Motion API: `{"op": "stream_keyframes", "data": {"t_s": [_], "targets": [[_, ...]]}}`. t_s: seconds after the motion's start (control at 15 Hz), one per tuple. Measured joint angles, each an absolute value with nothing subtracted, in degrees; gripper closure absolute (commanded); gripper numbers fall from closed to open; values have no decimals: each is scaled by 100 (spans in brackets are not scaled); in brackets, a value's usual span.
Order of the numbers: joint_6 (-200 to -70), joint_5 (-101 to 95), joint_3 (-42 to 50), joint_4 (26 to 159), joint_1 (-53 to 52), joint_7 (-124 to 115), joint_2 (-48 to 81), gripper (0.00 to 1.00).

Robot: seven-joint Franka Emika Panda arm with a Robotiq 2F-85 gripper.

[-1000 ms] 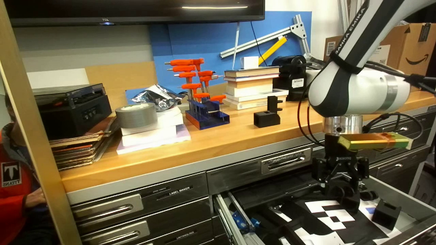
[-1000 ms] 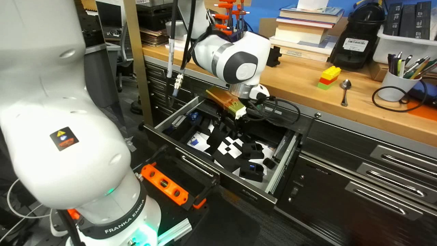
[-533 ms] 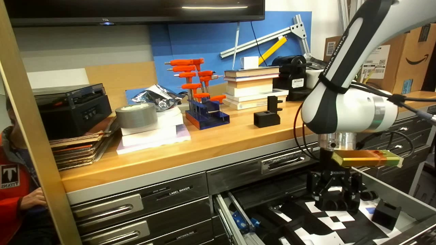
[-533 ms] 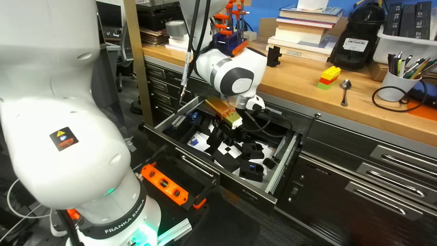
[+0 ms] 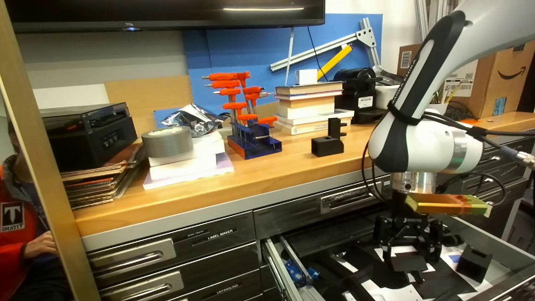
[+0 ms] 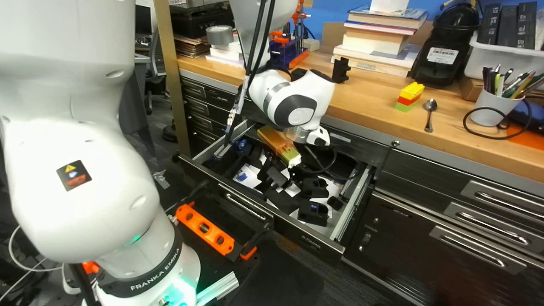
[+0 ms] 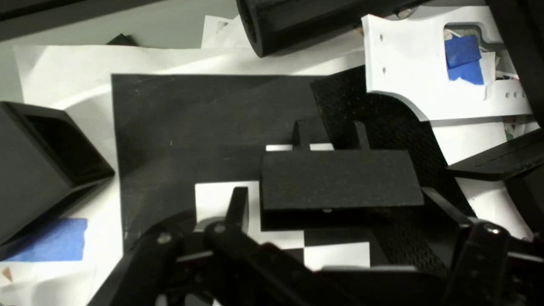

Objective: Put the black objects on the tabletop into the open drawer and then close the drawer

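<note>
My gripper (image 7: 335, 191) is low over the open grey drawer (image 6: 356, 208). Its fingers are apart. A black blocky piece (image 7: 340, 178) lies between and just beyond the fingertips, with a gap at the left finger. The same piece shows in both exterior views (image 5: 408, 263) (image 6: 277, 176); whether it rests flat on the lining is unclear. More black pieces (image 5: 474, 263) (image 6: 314, 188) lie in the drawer. On the wooden tabletop (image 5: 259, 177) stand black blocky parts (image 5: 328, 145), also visible in an exterior view (image 6: 341, 70), partly behind the arm.
The stack of books (image 5: 309, 110), the orange-handled tool rack (image 5: 255, 140) and a tape roll (image 5: 167, 142) stand on the tabletop. A toy brick stack (image 6: 409, 97), a spoon (image 6: 430, 114) and a pen cup (image 6: 495, 106) are further along it. Cables (image 6: 250, 63) hang by the arm.
The gripper has turned and come lower into the drawer, and the arm has lowered with it. The black piece at the gripper now shows lower, between the parted fingers.
</note>
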State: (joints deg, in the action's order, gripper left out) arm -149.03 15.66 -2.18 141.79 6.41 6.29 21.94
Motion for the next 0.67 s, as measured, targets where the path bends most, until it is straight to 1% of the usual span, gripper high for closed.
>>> {"op": "stream_keyframes", "data": {"t_s": [0.4, 0.67], "targets": [[-15170, 1615, -230, 14180, 695, 632, 2111, 0], [-15350, 1615, -229, 14420, 693, 603, 1542, 0]]}}
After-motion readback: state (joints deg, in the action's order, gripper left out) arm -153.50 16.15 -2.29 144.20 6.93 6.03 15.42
